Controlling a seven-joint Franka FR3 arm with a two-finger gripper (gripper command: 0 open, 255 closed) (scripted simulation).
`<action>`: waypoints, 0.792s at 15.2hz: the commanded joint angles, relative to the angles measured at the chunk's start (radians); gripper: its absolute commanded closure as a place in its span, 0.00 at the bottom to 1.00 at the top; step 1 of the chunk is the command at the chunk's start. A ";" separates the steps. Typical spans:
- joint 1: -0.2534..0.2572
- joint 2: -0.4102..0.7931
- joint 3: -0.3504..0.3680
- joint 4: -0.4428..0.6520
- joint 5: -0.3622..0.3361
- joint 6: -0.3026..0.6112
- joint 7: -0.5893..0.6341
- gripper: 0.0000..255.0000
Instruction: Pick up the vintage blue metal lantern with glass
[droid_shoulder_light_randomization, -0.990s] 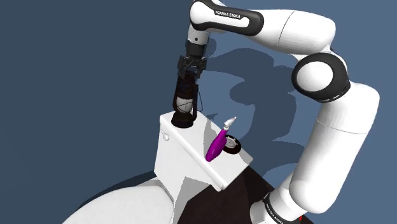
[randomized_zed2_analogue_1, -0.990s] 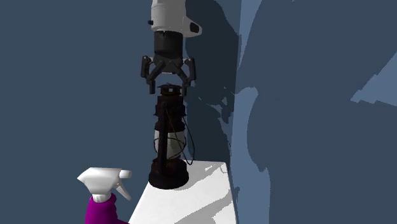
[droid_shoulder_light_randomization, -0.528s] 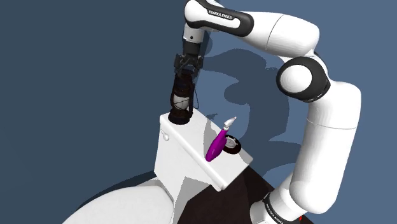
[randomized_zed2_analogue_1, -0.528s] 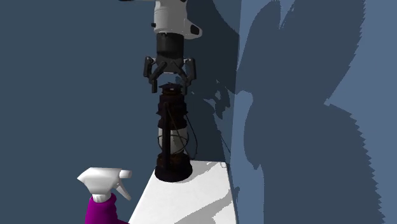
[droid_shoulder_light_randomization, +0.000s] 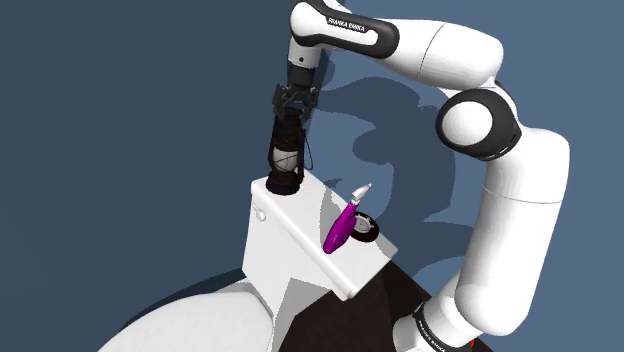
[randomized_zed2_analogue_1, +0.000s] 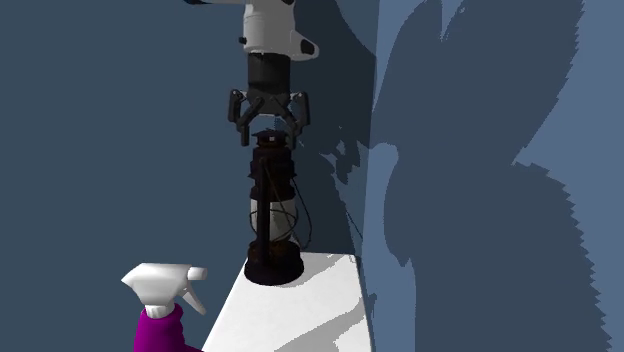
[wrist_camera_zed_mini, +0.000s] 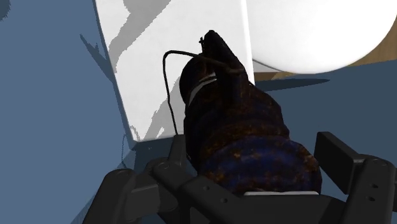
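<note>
- The gripper points straight down from the arm's wrist. Its fingers are spread wide, one at 3 and one at 9 o'clock of the lantern's top cap. It is open and clasps nothing, and a thin gap shows on either side of the cap in the second exterior view.
- The lantern stands upright at 6 o'clock of the gripper. Its frame is dark and rust-mottled, with blue patches on the cap in the wrist view, and it has a pale glass globe at mid-height.
- A thin wire handle loops loosely off the lantern's side.
- The lantern's round base rests on the flat top of a white box. In the shoulder view it sits near the far corner, at about 11 o'clock of that top.
- A spray bottle with a purple body and a white trigger head also stands on the box top. In the shoulder view it is at 4 o'clock of the lantern and well apart from it. In the second exterior view it is at 7 o'clock of the lantern.
- A black ring lies just beside the bottle, at its 3 o'clock in the shoulder view.
- A rounded white form lies at 7 o'clock of the box.
- A blue wall stands behind everything and carries the arm's broad shadow.
</note>
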 joint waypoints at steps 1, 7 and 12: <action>-0.001 0.090 -0.002 0.023 0.000 0.034 -0.006 1.00; 0.002 0.060 0.002 -0.033 0.002 0.060 0.003 1.00; 0.004 0.068 0.003 0.048 0.001 -0.012 0.005 1.00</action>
